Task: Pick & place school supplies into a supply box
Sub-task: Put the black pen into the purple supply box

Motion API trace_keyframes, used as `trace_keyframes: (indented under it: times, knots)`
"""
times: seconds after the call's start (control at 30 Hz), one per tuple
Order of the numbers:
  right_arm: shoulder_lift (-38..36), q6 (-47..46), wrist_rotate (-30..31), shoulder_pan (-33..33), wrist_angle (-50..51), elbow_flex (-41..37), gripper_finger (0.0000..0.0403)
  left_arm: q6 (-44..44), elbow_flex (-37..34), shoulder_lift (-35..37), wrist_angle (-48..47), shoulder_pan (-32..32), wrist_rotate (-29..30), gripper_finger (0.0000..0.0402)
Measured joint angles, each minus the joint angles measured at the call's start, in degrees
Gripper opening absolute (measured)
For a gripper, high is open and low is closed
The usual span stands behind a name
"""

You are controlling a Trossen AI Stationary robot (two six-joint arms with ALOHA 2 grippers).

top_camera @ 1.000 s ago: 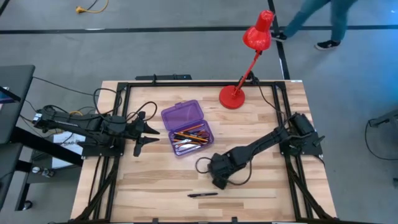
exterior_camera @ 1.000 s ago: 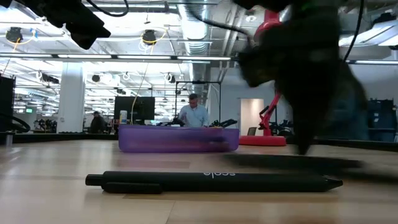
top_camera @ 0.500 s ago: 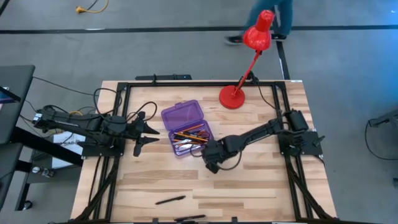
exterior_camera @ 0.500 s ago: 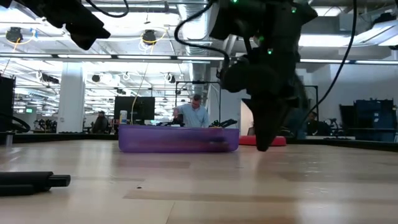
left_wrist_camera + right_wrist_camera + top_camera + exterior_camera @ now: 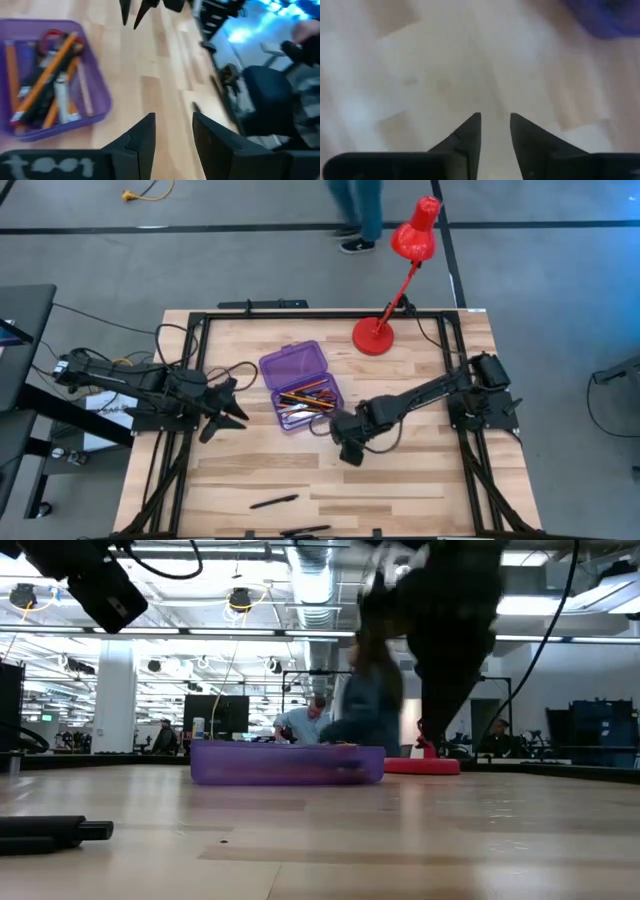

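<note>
The supply box (image 5: 293,365) is a purple case lying open on the table, its tray (image 5: 100,95) holding orange pencils (image 5: 50,70), black pens (image 5: 35,100) and red-handled scissors (image 5: 52,37). My right gripper (image 5: 345,448) hangs just to the near right of the box, pointing down. It is open with nothing between its fingers (image 5: 470,130). My left gripper (image 5: 232,405) hovers left of the box, open and holding nothing (image 5: 173,116). One black pen (image 5: 273,502) lies flat on the table toward the near edge. A second black pen (image 5: 305,531) lies at that edge.
A red desk lamp (image 5: 373,337) stands on its base at the far right of the table, its head reaching beyond the far edge. A person walks on the floor past the far edge. Bare wood lies between the box and the loose pens.
My right gripper has risen and gone from the near side toward the far edge, up to the box. The black pen that lay beside it has slid toward the table's left, and a second pen now lies at the near edge. My left gripper has rolled and tipped down a little.
</note>
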State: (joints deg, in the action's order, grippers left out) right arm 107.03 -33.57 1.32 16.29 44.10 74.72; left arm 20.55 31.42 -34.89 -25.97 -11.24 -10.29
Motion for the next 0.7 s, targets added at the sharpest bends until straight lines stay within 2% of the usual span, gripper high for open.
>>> trace_keyframes:
  times: [0.2,0.43,0.7]
  knots:
    - [-2.5,2.1,3.6,2.1,2.8,0.0,0.0119,1.1,0.0,-5.3,4.0,-6.2,-0.9,0.0116]
    - [-2.9,3.6,4.8,3.0,3.8,0.0,0.0123,2.8,0.0,-19.0,16.9,-14.0,-0.8,0.0116]
    - [-3.2,6.7,5.1,3.5,8.7,0.0,0.0123,9.0,0.1,-34.0,28.9,-21.2,5.0,0.0116]
